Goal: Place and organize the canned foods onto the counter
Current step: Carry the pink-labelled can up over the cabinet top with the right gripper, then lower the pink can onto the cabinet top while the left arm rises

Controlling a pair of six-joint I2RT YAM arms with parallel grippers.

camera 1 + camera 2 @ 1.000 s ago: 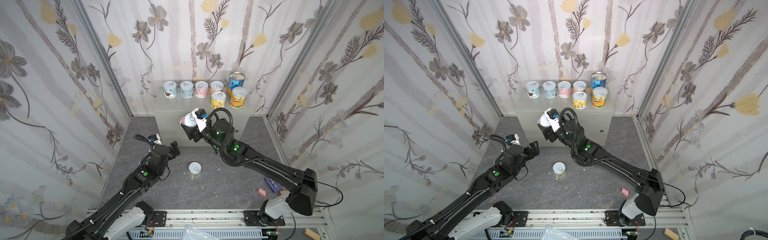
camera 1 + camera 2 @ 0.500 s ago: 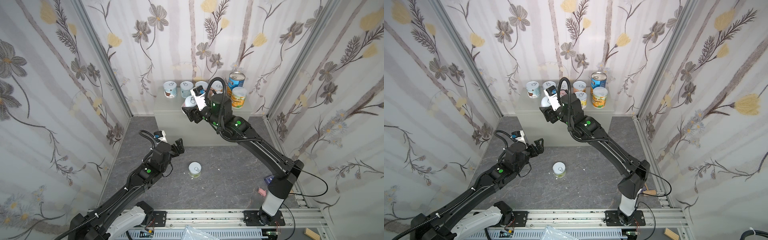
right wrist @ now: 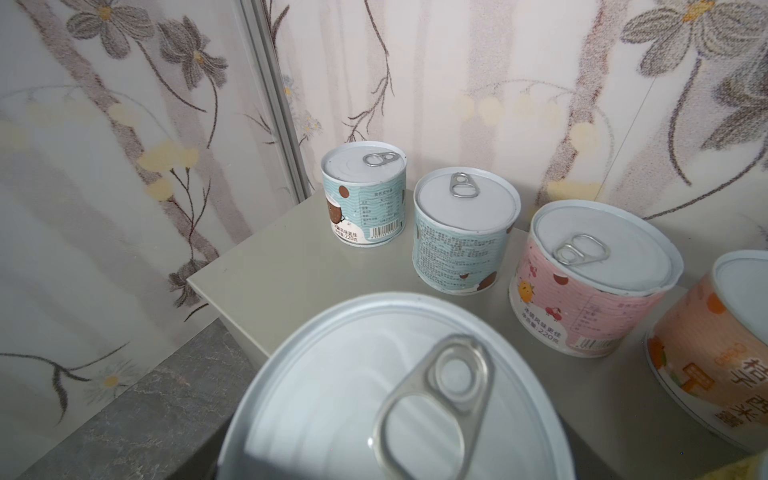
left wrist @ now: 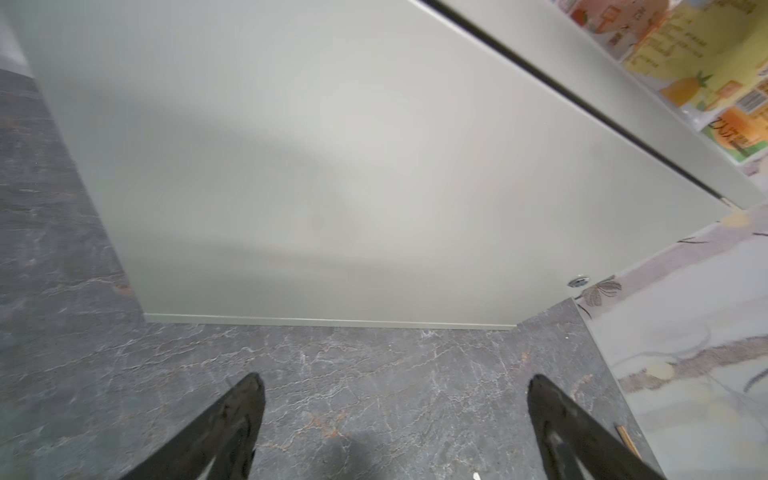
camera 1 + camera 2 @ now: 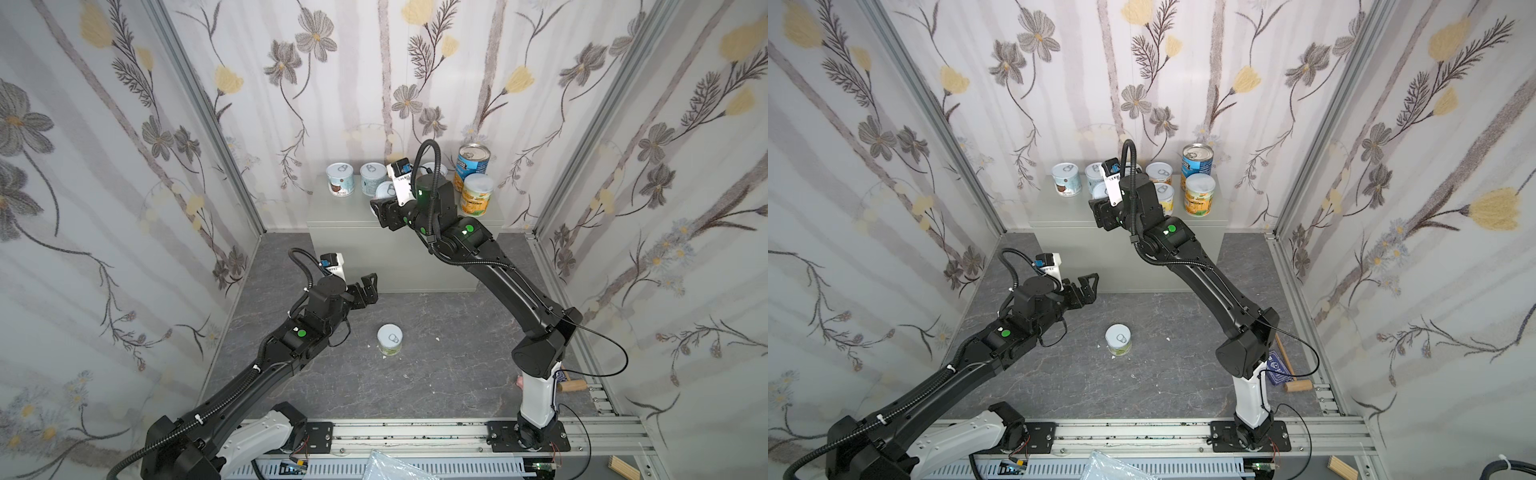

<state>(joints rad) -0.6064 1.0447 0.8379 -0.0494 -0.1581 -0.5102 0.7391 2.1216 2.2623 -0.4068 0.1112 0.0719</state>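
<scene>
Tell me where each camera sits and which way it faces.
Both top views: high in front, looking down on the counter, with the left gripper and right gripper in view.
Left wrist: low, facing the counter's door; its open fingers show.
Right wrist: above the counter, facing the row of cans; no fingers, just the held can.
Shared: held can, in right wrist and top views.

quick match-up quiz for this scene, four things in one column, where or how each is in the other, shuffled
1 tall blue can
2 lone short can
3 left gripper
4 right gripper

a open and empty
b on the dark floor
c at the counter's back right
d gripping a white-lidded can at the counter

Pairs: 1-c, 2-b, 3-a, 4-d
</scene>
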